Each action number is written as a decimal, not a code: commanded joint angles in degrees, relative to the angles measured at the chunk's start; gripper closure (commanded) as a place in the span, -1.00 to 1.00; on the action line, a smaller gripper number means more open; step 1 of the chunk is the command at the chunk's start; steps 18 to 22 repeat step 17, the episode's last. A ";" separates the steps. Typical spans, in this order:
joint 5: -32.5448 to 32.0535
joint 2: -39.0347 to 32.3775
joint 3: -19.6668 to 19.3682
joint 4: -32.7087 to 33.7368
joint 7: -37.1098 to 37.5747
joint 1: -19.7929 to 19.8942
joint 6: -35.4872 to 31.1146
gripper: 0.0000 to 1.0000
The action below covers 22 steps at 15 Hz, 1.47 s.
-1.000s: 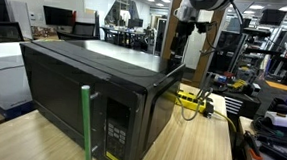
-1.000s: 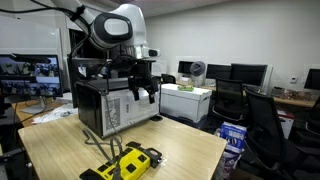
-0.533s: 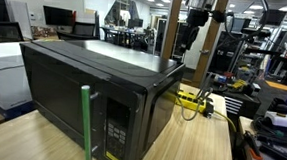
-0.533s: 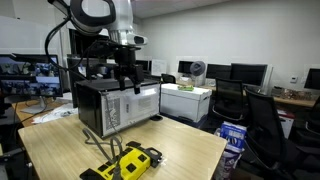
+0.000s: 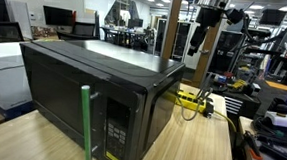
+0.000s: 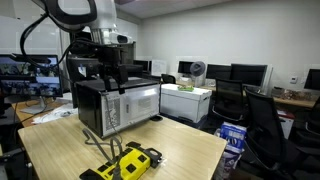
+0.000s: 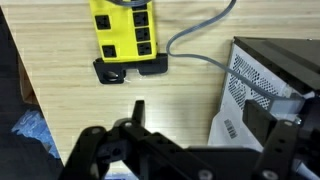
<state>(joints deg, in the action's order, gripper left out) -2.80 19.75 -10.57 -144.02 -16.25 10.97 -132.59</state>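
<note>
— Where is the arm's end effector (image 5: pixel 196 41) right now?

— Up in the air, just off a rear corner of the black box-shaped microwave oven (image 5: pixel 93 92). In both exterior views it hangs about level with the oven's top or a little higher, and it touches nothing.

— Is it clenched or released?

— Released, as far as I can see. In the wrist view the picture is smeared, but the two dark fingers (image 7: pixel 137 108) stand well apart, with bare wood showing between them and nothing in their grip.

— And the oven itself?

— It sits on the light wooden worktop (image 5: pixel 205 144) with its door closed. The green upright bar handle (image 5: pixel 85 122) is on the front, beside the keypad. The wrist view catches only the vented back corner of the oven, at the right edge.

— What else lies near?

— A yellow power strip on a black base (image 7: pixel 122 30) lies flat on the worktop behind the oven, apart from it. In an exterior view it shows in the foreground (image 6: pixel 135 160). A grey cable (image 7: pixel 195 40) runs from the strip across the wood towards the oven's back.
</note>
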 commanded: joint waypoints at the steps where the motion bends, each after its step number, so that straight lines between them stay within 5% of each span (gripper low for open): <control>1: -0.34 7.21 0.18 -6.66 1.70 -0.89 -1.73 -1.00; 8: -1.36 13.96 0.20 -12.91 0.72 -1.27 -3.59 -1.00; 22: -0.82 12.94 -0.37 -11.55 0.59 -1.50 -2.17 -1.00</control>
